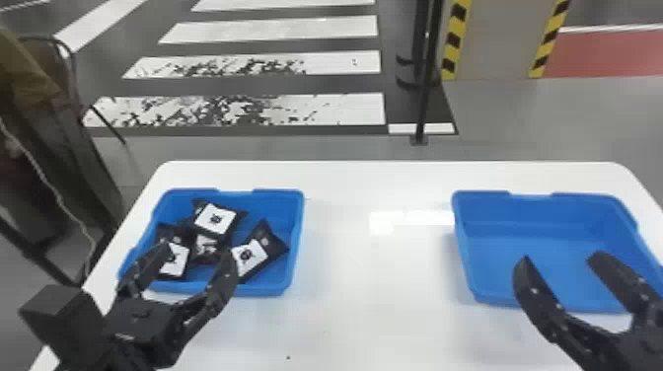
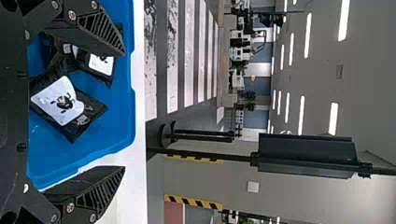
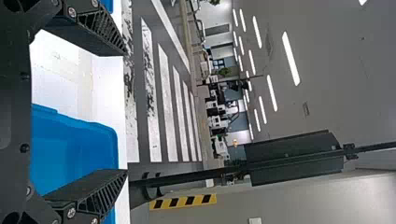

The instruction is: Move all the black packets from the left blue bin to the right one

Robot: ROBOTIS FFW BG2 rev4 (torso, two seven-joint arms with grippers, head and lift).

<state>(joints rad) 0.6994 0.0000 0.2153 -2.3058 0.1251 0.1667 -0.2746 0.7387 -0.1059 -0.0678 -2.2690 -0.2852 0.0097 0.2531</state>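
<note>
Left gripper (image 1: 197, 250): While its fingers spread wide, it is empty, near the left blue bin (image 1: 297, 232).
Right gripper (image 1: 560, 258): wide open and empty, near the right blue bin (image 1: 463, 241).
Black packets (image 1: 215, 218): four lie in the left blue bin.

The left arm (image 1: 140, 323) is showing matte black, a boxy housing (image 1: 61, 315) jutting from its side. The right arm (image 1: 647, 343) is wearing the same black, and both pairs of jaws are tapering towards their tips, baring slanted ribs (image 2: 102, 29) and round silvery screws (image 2: 72, 15).
</note>
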